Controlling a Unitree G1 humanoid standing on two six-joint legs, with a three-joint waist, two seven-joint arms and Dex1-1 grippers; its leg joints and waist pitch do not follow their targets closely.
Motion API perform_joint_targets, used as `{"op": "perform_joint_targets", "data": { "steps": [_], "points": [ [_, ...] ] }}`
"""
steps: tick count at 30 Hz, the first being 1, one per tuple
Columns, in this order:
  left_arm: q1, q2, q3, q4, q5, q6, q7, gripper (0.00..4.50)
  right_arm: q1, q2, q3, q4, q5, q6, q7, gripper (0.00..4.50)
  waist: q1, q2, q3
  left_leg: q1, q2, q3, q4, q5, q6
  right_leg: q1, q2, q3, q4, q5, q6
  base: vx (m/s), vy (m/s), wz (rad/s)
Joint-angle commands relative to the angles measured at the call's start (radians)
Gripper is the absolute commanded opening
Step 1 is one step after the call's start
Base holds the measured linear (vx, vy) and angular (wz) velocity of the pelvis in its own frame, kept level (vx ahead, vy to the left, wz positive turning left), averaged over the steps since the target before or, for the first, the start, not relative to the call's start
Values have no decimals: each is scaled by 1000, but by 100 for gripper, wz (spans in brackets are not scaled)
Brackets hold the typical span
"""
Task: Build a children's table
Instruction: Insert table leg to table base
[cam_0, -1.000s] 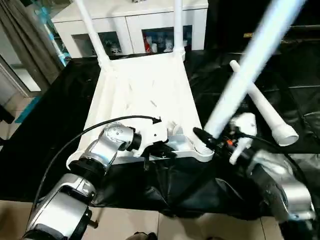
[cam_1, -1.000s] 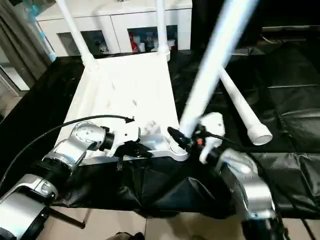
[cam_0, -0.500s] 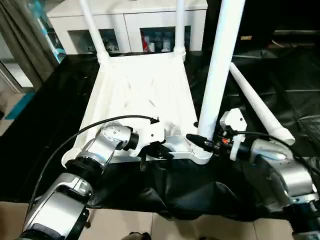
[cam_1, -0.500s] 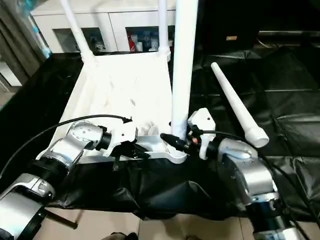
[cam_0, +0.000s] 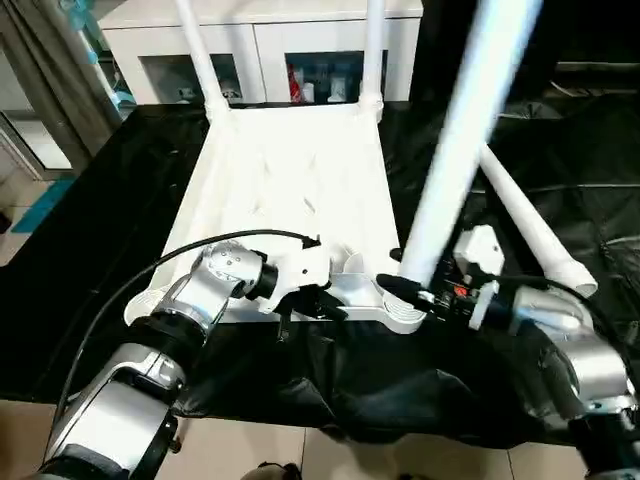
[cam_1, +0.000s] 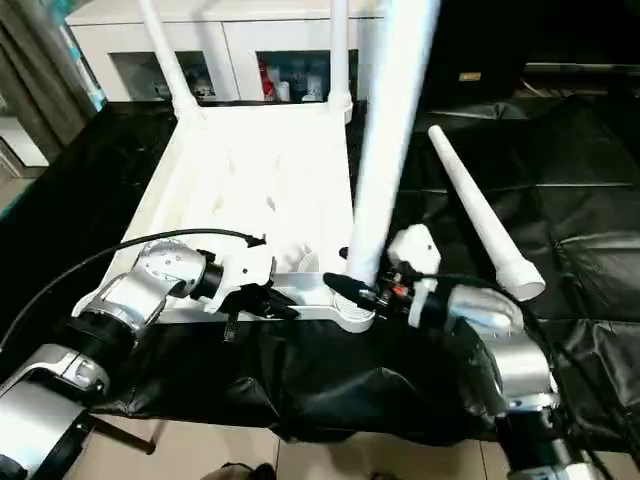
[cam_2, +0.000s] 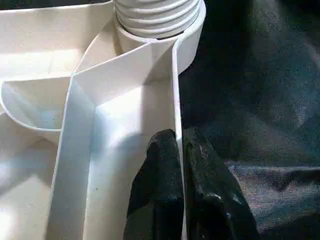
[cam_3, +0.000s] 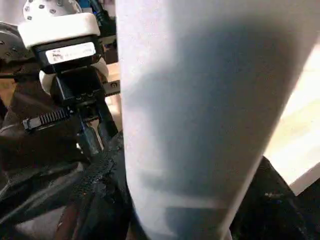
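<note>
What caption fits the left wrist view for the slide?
Left tool pinches the rim wall of the upturned tabletop, just short of the corner with its ribbed post.

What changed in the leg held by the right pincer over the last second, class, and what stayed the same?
The leg in the right pincer swung from leaning right to upright, then tilted right again, its foot staying at the near right corner. The left pincer stayed shut on the tabletop's rim; the loose leg stayed lying.
</note>
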Motion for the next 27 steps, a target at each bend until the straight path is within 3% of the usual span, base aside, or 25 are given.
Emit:
{"op": "perform_joint_targets", "data": {
  "steps": [1,10,11,19,24,27],
  "points": [
    [-17,1,-14,-16,0,-23,-34,0,49,3,39,62,-29,37,8,193,-7,-9,-42,35,85,-53,-91,-445,17,20,-57,45,-78,-359,-231,0,0,0],
    [-21,15,-23,-15,-1,-17,-80,0,37,-11,90,96,-80,8,44,193,-8,-6,-42,34,85,-51,-94,-434,17,22,-56,44,-77,-323,-239,0,0,0],
    [-23,17,-25,-14,1,-18,-84,0,23,-16,108,118,-102,-4,59,193,-9,-2,-40,33,86,-52,-95,-441,15,22,-57,43,-76,-326,-241,0,0,0],
    [-38,13,-22,2,-1,-20,-93,0,15,-27,137,132,-121,-16,95,193,-13,-2,-35,38,88,-54,-100,-489,-4,18,-57,46,-83,-372,-230,0,0,0],
    [-39,14,-21,6,0,-23,-89,0,7,-23,131,156,-126,-29,90,193,-13,0,-37,38,88,-52,-102,-475,-2,20,-57,45,-82,-340,-240,0,0,0],
    [-42,7,-11,9,-3,-14,-66,0,3,-5,103,174,-114,-27,59,193,-14,-1,-34,37,88,-53,-102,-491,-2,18,-59,45,-85,-377,-236,0,0,0]
  ]
}}
